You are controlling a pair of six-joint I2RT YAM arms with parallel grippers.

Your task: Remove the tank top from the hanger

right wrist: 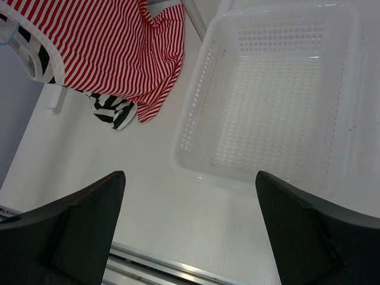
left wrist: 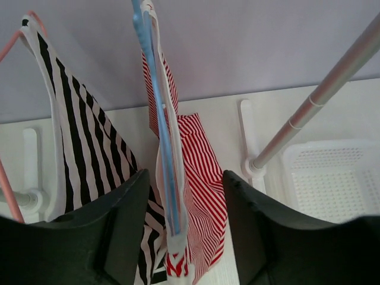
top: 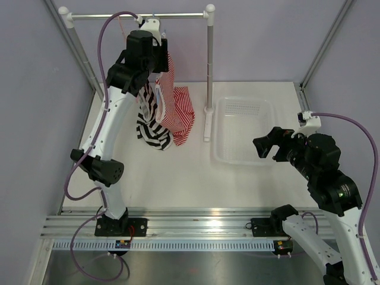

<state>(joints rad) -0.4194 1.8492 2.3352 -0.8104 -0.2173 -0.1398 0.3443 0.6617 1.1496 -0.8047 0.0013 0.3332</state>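
Red-striped tank top (left wrist: 199, 178) hangs between the two fingers of the left gripper (left wrist: 185, 178), which are about half open on either side of it. Whether either finger touches the cloth cannot be told. The light-blue hanger (left wrist: 157, 101) runs edge-on down the same gap, with a white-edged strap of the top lying along it, so the garment is on the hanger.

Just to the left hangs a black-and-white top (left wrist: 77, 130) on a pink hanger (left wrist: 6, 184), close against the left finger. To the right the post of the rack (left wrist: 320, 95) slants down to its foot on the table, and beyond it lies a white basket (left wrist: 332, 178).

From above, the left arm's wrist covers the hanger and the gripper's fingers. Only that view shows the rack's top rail (top: 178, 15) and both garments hanging below it.

The right gripper (right wrist: 190, 178) hovers well apart, over the near rim of the basket (right wrist: 190, 107), fingers wide and holding nothing. Its camera shows the tank top's flat side: thin red and white stripes and a rumpled lower hem, with the black-and-white top peeking out beneath it.
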